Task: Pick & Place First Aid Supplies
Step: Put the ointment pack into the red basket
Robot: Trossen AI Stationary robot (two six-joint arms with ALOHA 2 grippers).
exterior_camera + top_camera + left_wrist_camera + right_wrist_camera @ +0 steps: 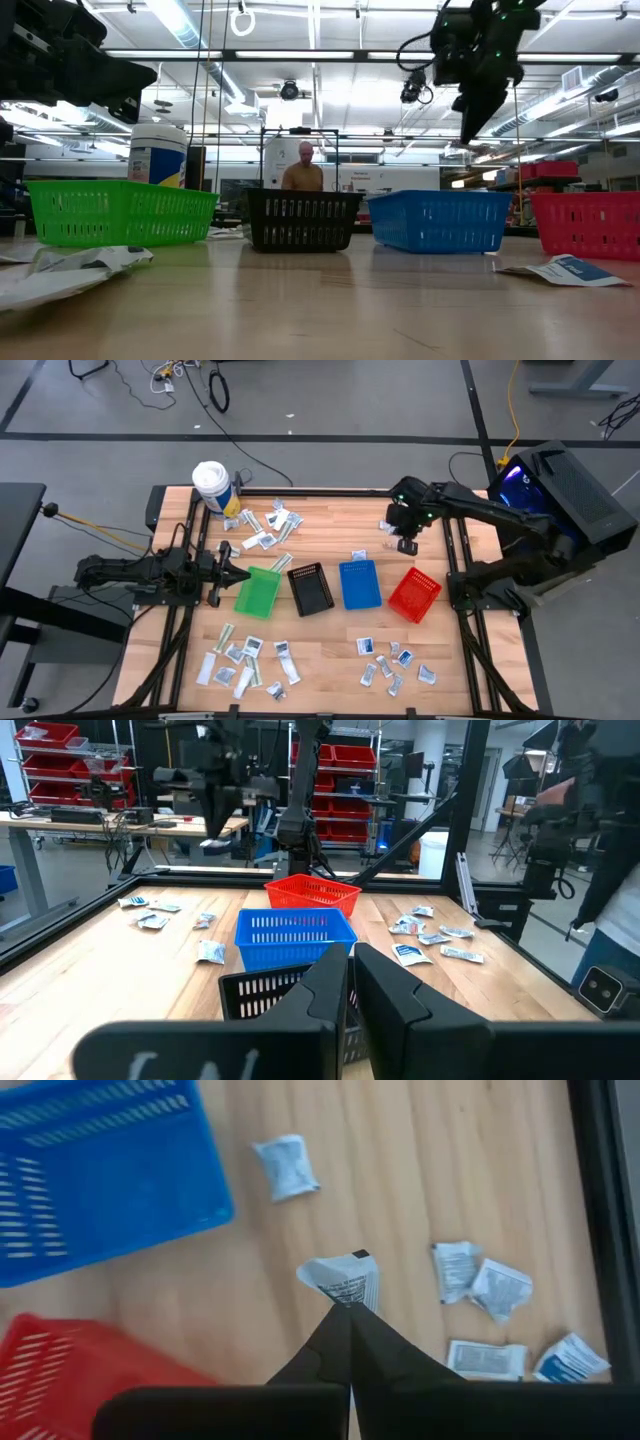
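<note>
- The right gripper (349, 1312) hangs well above the table, its jaws pinched tight on 1 small white sachet (344, 1283), which dangles from the fingertips over the wood beyond the blue bin (359, 583) and red bin (414, 594).
- The left gripper (243, 573) sits low by the green bin (258, 591), fingers nearly together and holding nothing.
- The black bin (310, 588) stands between green and blue.
- Loose sachets lie in 4 patches: near the white tub (211, 488), in front of the green bin, in front of the blue bin, and beyond the blue and red bins.
- A person (303, 169) shows beyond the table.
</note>
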